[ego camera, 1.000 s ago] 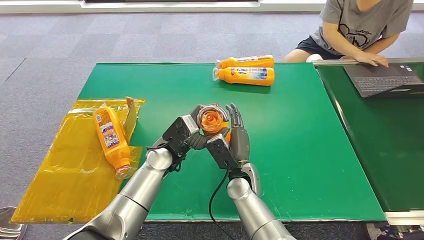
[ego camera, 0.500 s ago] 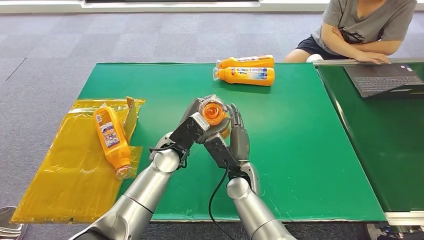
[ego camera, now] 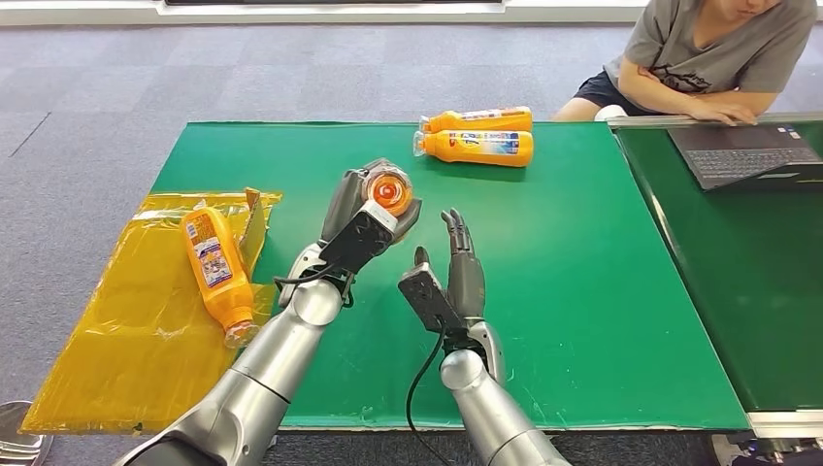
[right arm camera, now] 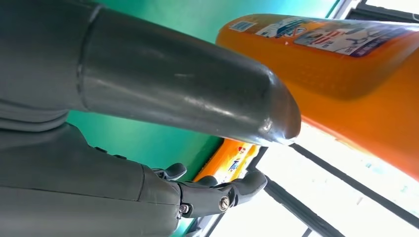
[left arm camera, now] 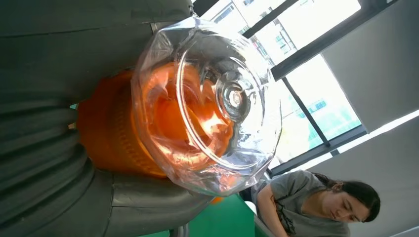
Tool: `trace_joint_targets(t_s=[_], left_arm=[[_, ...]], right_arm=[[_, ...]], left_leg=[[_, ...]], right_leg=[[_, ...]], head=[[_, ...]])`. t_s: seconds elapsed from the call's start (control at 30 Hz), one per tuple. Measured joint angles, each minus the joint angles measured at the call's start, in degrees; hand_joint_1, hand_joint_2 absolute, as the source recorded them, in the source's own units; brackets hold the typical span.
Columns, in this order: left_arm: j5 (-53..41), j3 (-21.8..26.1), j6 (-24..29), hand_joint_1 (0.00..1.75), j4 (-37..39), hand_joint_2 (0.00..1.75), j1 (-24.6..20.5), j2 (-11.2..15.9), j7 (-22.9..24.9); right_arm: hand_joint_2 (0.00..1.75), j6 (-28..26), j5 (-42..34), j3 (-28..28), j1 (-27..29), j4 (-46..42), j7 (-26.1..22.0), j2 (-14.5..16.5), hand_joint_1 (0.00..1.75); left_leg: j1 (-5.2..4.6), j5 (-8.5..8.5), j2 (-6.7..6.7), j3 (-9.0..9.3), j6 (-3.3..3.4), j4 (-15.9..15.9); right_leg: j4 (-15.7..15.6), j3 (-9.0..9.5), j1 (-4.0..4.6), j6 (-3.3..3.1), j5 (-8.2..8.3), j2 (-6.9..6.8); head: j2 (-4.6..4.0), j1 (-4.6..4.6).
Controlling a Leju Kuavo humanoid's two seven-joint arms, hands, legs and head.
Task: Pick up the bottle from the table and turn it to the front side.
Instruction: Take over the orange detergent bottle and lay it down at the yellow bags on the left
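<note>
Glossy orange plastic bottle [ego camera: 389,191] gripped in left hand [ego camera: 361,219]; right hand [ego camera: 462,267] spread, empty.

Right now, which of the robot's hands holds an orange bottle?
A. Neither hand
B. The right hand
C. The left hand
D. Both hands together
C: the left hand grips the bottle raised over the green table, while the right hand stands apart, fingers spread.
</note>
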Motion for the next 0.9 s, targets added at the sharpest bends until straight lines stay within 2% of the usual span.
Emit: trace_joint_targets(t_s=[0.2, 0.37, 0.47, 0.6, 0.73, 0.9], left_arm=[[-2.16, 0.31, 3.9, 1.75, 2.0, 1.75, -0.3, 0.28, -0.33], [-5.21, 0.32, 9.58, 1.75, 4.64, 1.75, -0.32, 0.31, -0.75], [-8.49, 0.21, 14.26, 1.75, 5.59, 1.75, -0.36, 0.3, 0.58], [-14.86, -0.27, 22.39, 1.75, 6.49, 1.75, -0.57, 0.53, 4.33], [-19.53, -0.13, 25.58, 1.75, 5.37, 1.75, 0.12, 2.14, 7.32], [-27.06, 2.11, 27.12, 1.75, -1.69, 1.75, 4.51, 6.22, 10.87]], right_arm=[[0.0, -0.21, -0.94, 0.0, 0.22, 0.61, -0.68, 0.0, 0.0], [0.0, -0.66, -1.69, 0.0, 0.3, 1.14, -1.07, 0.0, 0.0], [0.0, -0.87, -1.7, 0.0, 0.31, 1.38, -1.01, 0.0, 0.0], [1.75, -5.02, 3.38, 0.57, 0.53, 1.52, 2.11, -0.03, 0.0], [1.75, -7.6, 13.11, 1.79, 3.62, -3.48, 9.34, -0.97, 0.0], [1.75, -5.37, 29.21, 1.95, 14.8, -19.79, 19.64, -4.65, 0.0]], left_leg=[[0.0, 0.0, 0.0, 0.0, 0.0, 0.0], [0.0, 0.0, 0.0, 0.01, 0.0, 0.0], [0.0, 0.0, 0.0, 0.0, 0.0, 0.0], [0.0, 0.0, 0.0, 0.0, 0.0, 0.0], [0.0, 0.0, 0.0, 0.0, 0.0, 0.0], [0.01, -0.1, -0.02, -0.01, 0.01, -0.01]], right_leg=[[0.0, 0.0, 0.0, 0.0, 0.0, 0.0], [0.0, -0.01, 0.01, 0.0, 0.0, 0.01], [0.0, -0.01, 0.01, 0.0, 0.0, 0.01], [0.0, -0.01, 0.01, 0.0, 0.0, 0.01], [0.0, -0.01, 0.01, -0.01, -0.01, -0.01], [0.0, -0.01, 0.01, -0.02, -0.11, -0.01]], head=[[0.0, 0.0], [0.0, 0.0], [0.0, 0.0], [0.0, 0.0], [0.0, -0.01], [0.0, -0.01]])
